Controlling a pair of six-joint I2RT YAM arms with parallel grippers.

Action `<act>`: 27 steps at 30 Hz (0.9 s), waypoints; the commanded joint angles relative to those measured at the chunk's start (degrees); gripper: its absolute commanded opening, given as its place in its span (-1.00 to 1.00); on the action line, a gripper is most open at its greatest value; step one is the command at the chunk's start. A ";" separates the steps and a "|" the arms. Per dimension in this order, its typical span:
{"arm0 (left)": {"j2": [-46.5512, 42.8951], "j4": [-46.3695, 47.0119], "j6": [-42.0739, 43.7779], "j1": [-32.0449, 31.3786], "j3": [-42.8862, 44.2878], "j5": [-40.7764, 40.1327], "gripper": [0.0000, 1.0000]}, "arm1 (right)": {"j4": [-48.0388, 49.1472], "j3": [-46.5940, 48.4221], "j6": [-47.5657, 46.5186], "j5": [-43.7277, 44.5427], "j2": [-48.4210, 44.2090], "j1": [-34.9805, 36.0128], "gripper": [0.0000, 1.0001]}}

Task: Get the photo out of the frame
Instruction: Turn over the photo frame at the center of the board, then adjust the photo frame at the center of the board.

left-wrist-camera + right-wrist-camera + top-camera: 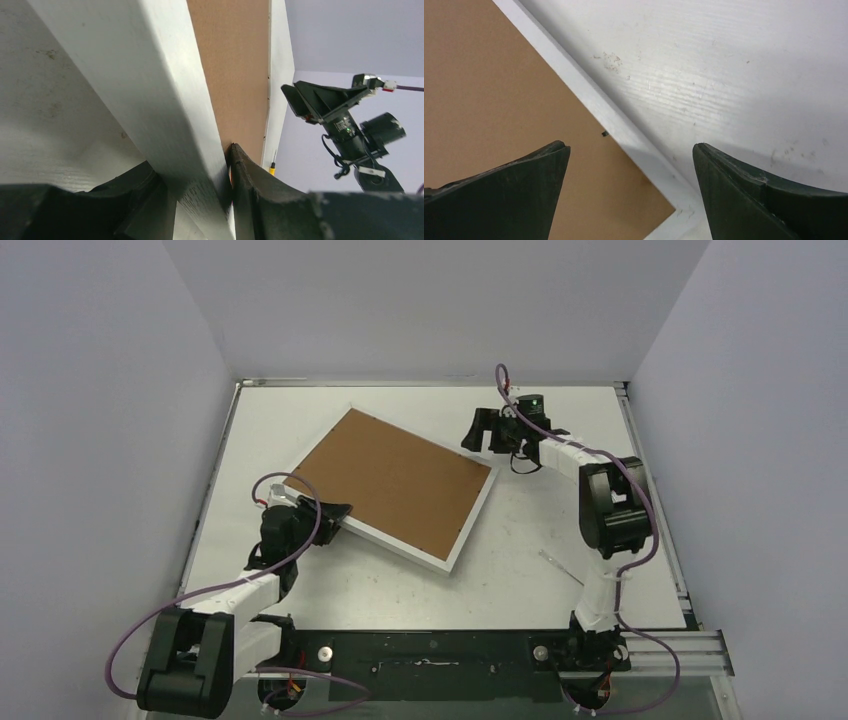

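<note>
The white rectangular tabletop is taking up the middle of the overhead view, w/ grey walls closing in on the left, far and right sides. The large white-bordered rectangular picture frame is lying brown fibreboard back up, turned diagonally, left of centre. Its far corner is sitting near the table's far edge and its left corner is leaving only a narrow strip to the left edge. Wider bare room is showing to the right of the frame and betw. its near long edge and the arm bases. The photo isn't showing in any view. The black L gripper is clamping that near long edge close to the left corner, jaws partly closed w/ the white border pinched betw. them, one finger on the brown back and one on the outer side. The black R gripper is hovering over the frame's right corner, jaws spread wide and holding nothing; one finger is hanging over the fibreboard, the other over bare table. A thin pale stick-like item is lying on the table right of the frame, well apart from it. A tiny black tab is sitting at the seam where board meets border.
</note>
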 commanded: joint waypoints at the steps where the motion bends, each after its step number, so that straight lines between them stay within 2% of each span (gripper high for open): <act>1: 1.29 2.24 9.42 1.06 0.28 2.32 -1.00 | 2.37 6.48 -2.50 -7.79 5.75 -0.99 1.00; 6: 2.49 2.46 9.94 1.44 1.28 2.63 -1.00 | -2.11 10.75 -2.12 -10.17 11.77 -0.94 0.97; 13: 5.90 5.87 10.00 1.55 2.15 3.59 -0.52 | 1.11 0.98 1.56 -11.36 6.43 0.30 0.90; 19: 12.42 15.81 7.57 1.65 2.38 6.02 0.06 | 5.35 -9.97 4.20 -8.35 -2.12 0.22 0.87; 22: 15.94 21.40 6.25 1.64 2.54 7.06 0.17 | 6.67 -13.95 4.39 -7.15 -5.50 0.11 0.86; 27: 23.19 29.14 3.38 1.64 3.51 10.12 0.20 | 6.15 -19.35 4.81 -5.59 -11.30 0.96 0.80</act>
